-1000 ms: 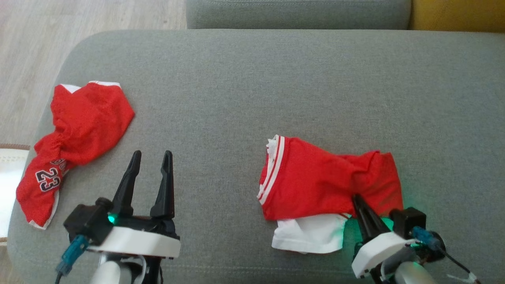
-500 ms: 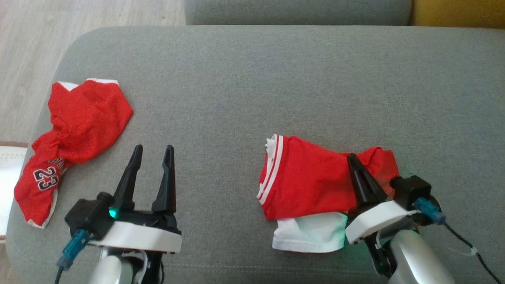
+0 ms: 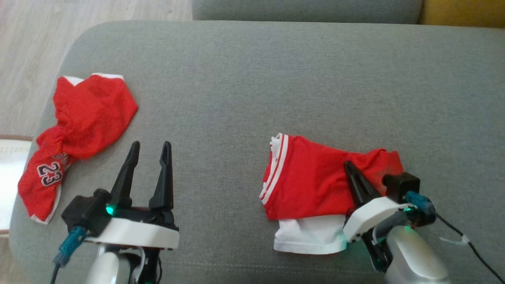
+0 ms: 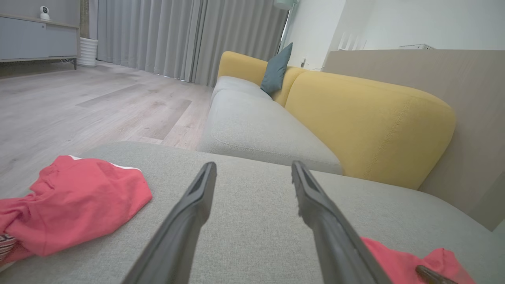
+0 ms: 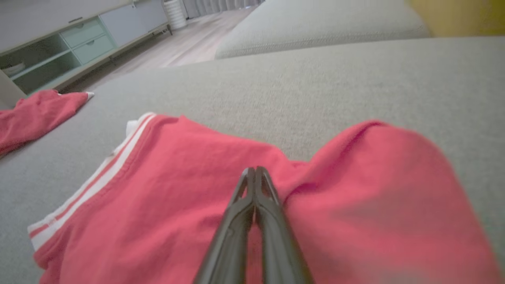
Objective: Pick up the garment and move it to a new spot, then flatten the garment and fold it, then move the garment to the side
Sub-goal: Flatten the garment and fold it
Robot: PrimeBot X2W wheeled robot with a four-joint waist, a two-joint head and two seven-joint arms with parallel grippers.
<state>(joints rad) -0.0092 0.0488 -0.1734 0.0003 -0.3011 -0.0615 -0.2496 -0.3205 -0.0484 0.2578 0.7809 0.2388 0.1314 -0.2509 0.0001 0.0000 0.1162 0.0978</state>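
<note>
Garment (image 3: 311, 181), red with a white-striped hem (image 3: 276, 169) and a white layer (image 3: 311, 236) poking out below it, lies folded and fairly flat on the right half of the grey cushion (image 3: 252, 79), near its front edge. The right gripper (image 3: 348, 165) hovers over the garment's right portion with its jaws pressed together and the fingers held above the cloth. That posture suits either a pinch for lifting or a flat push to smooth. Since the fabric is folded but still wrinkled, I judge the smoothing to be the step in hand. The left gripper (image 3: 150, 144) hovers over bare cushion with its jaws wide apart and nothing between them, probably ready to take a corner. A second red garment (image 3: 86, 118), numbered 23, sits well apart at the cushion's left edge. The right wrist view shows the fingertips meeting above the cloth with a raised hump just to their right, which the head view flattens out. No fold is caught between them. The left wrist view adds a yellow sofa (image 4: 367, 118) beyond the cushion.
</note>
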